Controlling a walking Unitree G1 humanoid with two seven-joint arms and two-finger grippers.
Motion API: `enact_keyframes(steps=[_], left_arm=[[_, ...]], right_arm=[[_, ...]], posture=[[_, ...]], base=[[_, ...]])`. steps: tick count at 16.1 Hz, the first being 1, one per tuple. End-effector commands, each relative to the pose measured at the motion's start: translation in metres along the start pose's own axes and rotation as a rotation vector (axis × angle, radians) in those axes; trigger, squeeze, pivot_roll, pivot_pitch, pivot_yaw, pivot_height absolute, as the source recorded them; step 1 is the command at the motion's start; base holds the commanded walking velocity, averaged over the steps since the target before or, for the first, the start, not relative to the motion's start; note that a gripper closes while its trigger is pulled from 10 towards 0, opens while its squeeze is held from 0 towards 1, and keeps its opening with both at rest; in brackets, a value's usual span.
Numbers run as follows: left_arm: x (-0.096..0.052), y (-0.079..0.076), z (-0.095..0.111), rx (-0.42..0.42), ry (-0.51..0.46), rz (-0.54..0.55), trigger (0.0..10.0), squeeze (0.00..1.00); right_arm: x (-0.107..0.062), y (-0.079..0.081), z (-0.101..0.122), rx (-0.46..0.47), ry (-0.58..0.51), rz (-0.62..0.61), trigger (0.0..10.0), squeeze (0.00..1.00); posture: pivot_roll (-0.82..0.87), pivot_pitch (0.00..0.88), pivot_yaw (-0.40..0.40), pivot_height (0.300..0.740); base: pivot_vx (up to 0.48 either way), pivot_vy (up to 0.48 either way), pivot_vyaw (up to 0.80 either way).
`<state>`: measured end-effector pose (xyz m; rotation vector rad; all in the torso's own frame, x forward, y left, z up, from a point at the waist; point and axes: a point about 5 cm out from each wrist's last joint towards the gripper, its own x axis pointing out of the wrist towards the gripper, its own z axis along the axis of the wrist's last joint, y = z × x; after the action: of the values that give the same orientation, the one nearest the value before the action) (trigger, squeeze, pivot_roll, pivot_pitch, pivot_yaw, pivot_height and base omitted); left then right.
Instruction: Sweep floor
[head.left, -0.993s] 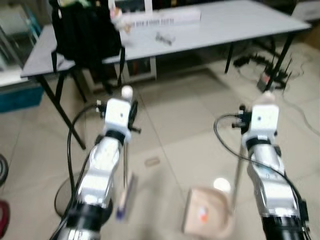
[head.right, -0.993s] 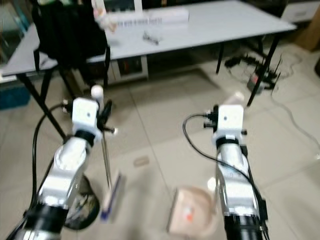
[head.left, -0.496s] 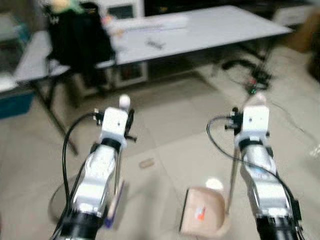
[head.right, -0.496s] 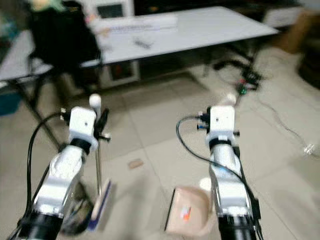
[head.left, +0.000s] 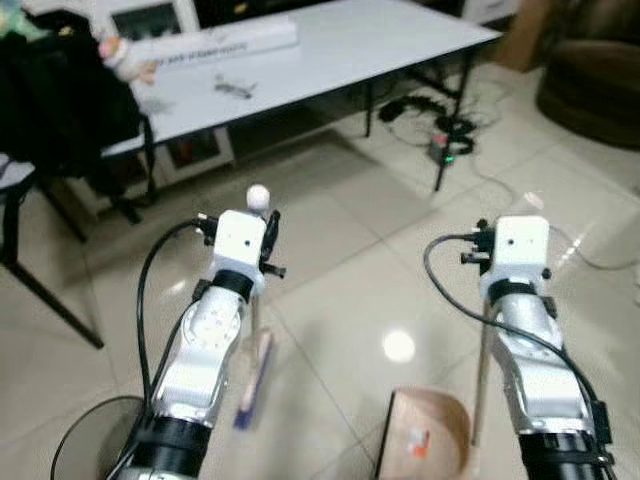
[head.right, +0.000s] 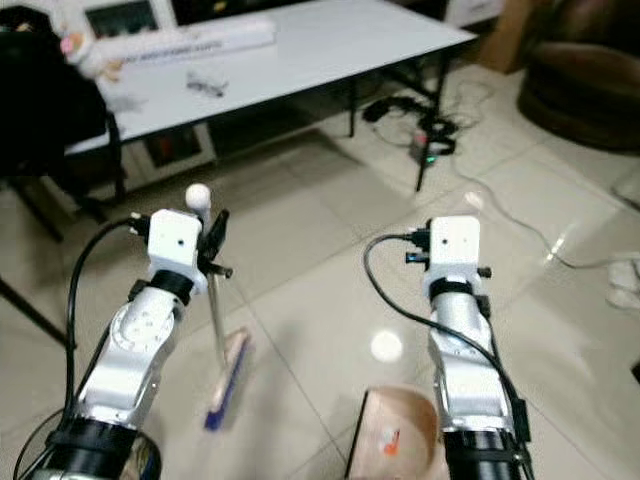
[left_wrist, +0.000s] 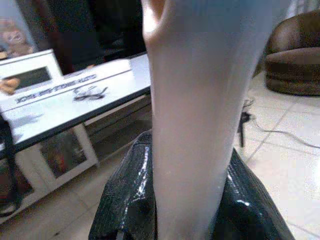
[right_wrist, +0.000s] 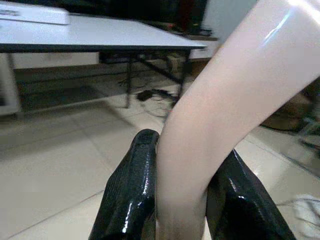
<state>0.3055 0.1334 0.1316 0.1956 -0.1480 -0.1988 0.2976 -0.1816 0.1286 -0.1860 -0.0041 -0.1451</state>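
The whole view has swung to the robot's right since a second ago: the grey table (head.left: 330, 50) now sits further up and left, and a dark armchair (head.left: 595, 85) has come into the upper right corner. That is the camera turning, not the furniture. The small scrap seen on the tiles in front of the broom a second ago no longer shows between the arms.

The left gripper (left_wrist: 192, 200) is clamped on the pale handle of the broom (head.right: 226, 378), its black fingers (left_wrist: 125, 200) pressed against both sides of the shaft. The handle stands nearly upright, its round white tip just above the wrist, and the brush head rests on the tiled floor (head.left: 340, 250) just beside the left arm, on its inner side.

The right gripper (right_wrist: 182, 200) is closed the same way on the pale handle of the dustpan (head.left: 425, 445), which sits on the floor between the two arms, closer to the right one, with a small orange and white bit inside it.

A black bag (head.left: 60, 100) hangs by the table's left end, and cables (head.left: 440, 125) lie on the floor under its right end.
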Motion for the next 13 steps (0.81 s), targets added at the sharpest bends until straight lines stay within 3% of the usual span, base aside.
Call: enact_keyframes(steps=[1, 7, 11, 13], left_arm=[[0.0014, 0.0073, 0.0074, 0.026, -0.031, 0.026, 10.0, 0.00], [0.0018, 0.0057, 0.0072, 0.028, -0.032, 0.022, 10.0, 0.00], [0.0011, 0.0042, 0.0058, 0.030, -0.028, 0.015, 10.0, 0.00], [0.0006, 0.0040, 0.0050, 0.032, -0.025, 0.013, 10.0, 0.00]], right_arm=[[0.0028, 0.0060, 0.0067, 0.016, -0.023, 0.021, 10.0, 0.00], [0.0050, 0.0054, 0.0070, -0.035, -0.025, 0.026, 10.0, 0.00], [0.0063, 0.0089, 0.0095, -0.028, -0.040, 0.029, 10.0, 0.00], [0.0066, 0.0082, 0.0093, -0.009, -0.042, 0.021, 10.0, 0.00]], posture=[[-0.12, 0.000, 0.050, 0.740], [-0.11, 0.000, 0.048, 0.740], [-0.11, 0.000, 0.049, 0.740], [-0.11, 0.000, 0.051, 0.740]], base=[[0.416, 0.000, 0.00], [0.418, 0.000, 0.00], [0.419, 0.000, 0.63], [0.416, 0.000, 0.00]])
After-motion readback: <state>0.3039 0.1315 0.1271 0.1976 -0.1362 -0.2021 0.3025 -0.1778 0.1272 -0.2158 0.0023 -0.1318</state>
